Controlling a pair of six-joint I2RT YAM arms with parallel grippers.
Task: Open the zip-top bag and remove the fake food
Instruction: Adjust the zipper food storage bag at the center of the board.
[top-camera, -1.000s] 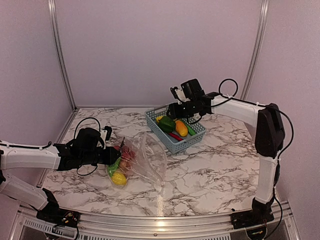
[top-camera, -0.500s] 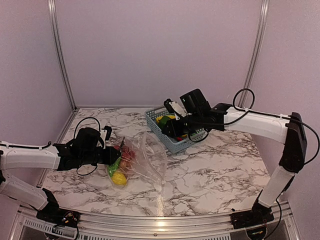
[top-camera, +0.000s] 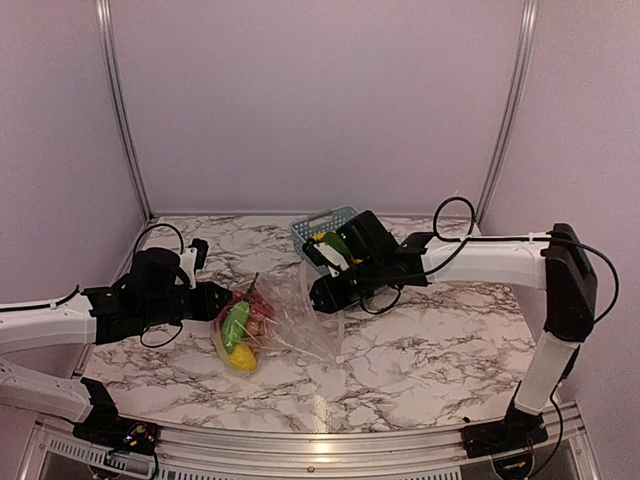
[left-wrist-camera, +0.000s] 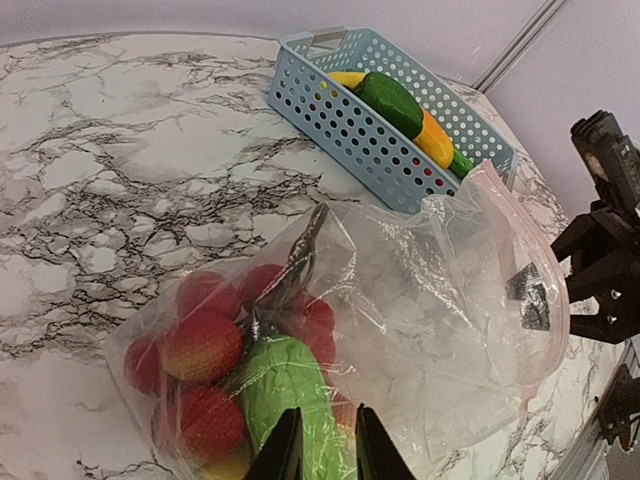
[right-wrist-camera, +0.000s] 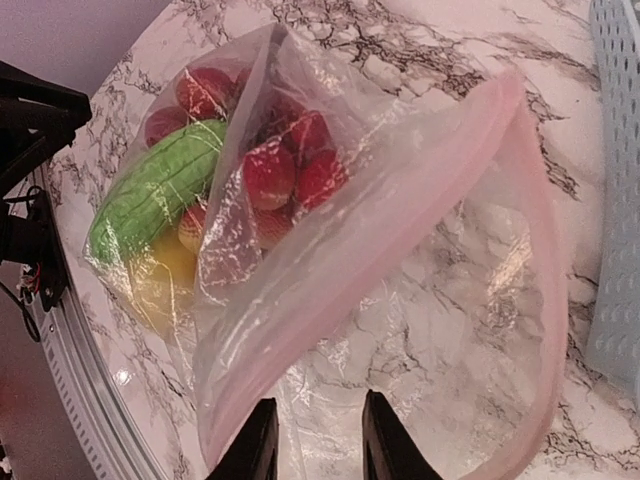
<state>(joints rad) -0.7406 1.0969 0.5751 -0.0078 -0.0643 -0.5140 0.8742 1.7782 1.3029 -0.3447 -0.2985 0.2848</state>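
The zip-top bag (top-camera: 290, 318) lies on the marble counter (top-camera: 430, 340) left of centre in the overhead view, between the two arms, its closed end toward the left and its pink-edged mouth gaping toward the right. The fake food (top-camera: 238, 330) is bunched at the closed end: a green cucumber-like piece (left-wrist-camera: 285, 385), several red fruits (left-wrist-camera: 200, 345) and a yellow piece (top-camera: 243, 360), all inside the film. The left fingers (left-wrist-camera: 288, 452) are nearly together at the bottom of the left wrist view, above the bag's closed end, holding nothing. The right fingers (right-wrist-camera: 262, 440) stand a little apart at the bag's mouth, low in the right wrist view, with clear film showing in the gap; whether they grip it cannot be told. Behind the bag, at upper centre of the overhead view, sits a blue-grey lattice basket (left-wrist-camera: 350, 130) holding more green and yellow toy produce (left-wrist-camera: 395, 100).
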